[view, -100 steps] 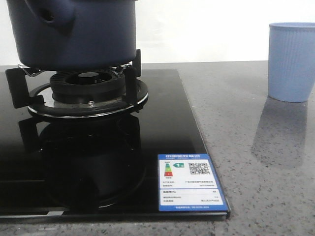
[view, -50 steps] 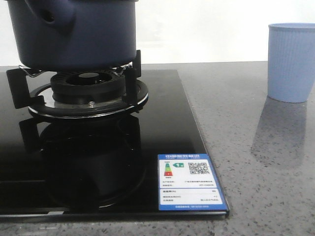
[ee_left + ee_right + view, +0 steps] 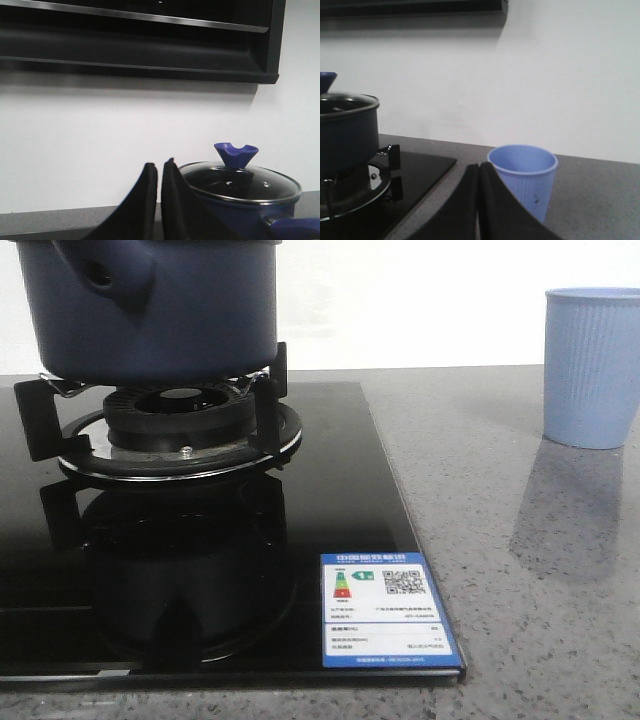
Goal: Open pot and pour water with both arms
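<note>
Your large, dark navy-blue pot sits on the black gas burner, its glass lid with blue knob still on, ready to be opened; the pale blue ribbed plastic cup waits well right of the burner. Your left gripper and right gripper both show fingers pressed together, holding nothing, short of the pot.

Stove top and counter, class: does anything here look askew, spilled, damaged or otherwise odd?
Nothing stands out. The pot sits level on the burner with its glass lid on, the pale blue cup stands upright, and no spill shows.
</note>
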Available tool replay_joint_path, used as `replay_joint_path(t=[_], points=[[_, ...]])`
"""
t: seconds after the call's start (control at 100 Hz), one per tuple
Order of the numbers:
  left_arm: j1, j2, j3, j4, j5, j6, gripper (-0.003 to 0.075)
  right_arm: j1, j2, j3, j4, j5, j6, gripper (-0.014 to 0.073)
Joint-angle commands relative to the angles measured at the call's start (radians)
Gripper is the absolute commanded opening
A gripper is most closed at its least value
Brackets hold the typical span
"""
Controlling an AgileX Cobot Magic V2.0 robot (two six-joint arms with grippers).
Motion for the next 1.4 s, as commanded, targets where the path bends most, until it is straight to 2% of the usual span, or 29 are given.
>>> replay_joint_path(t=[0.0, 0.91, 0.99, 1.06, 1.12, 1.39], points=[[0.003, 0.004, -0.008, -0.012, -0.076, -0.004, -0.0016, -0.006, 0.006, -0.011, 0.011, 0.019, 0.002, -0.0052], [0.003, 0.004, -0.005, -0.012, -0.073, -0.004, -0.0016, -0.006, 0.006, -0.007, 0.009, 0.031, 0.002, -0.0052], [0.003, 0.004, 0.001, 0.039, -0.073, -0.004, -0.0016, -0.006, 0.006, -0.007, 0.009, 0.031, 0.002, -0.0052], [0.008, 0.004, 0.015, 0.146, -0.073, -0.039, -0.0016, -0.006, 0.006, -0.007, 0.009, 0.031, 0.002, -0.0052], [0.029, 0.004, 0.046, 0.204, -0.073, -0.131, -0.0016, -0.006, 0.006, -0.007, 0.009, 0.031, 0.002, -0.0052], [0.089, 0.004, 0.214, 0.304, -0.073, -0.285, -0.0016, -0.006, 0.006, -0.007, 0.009, 0.03, 0.002, -0.0052]])
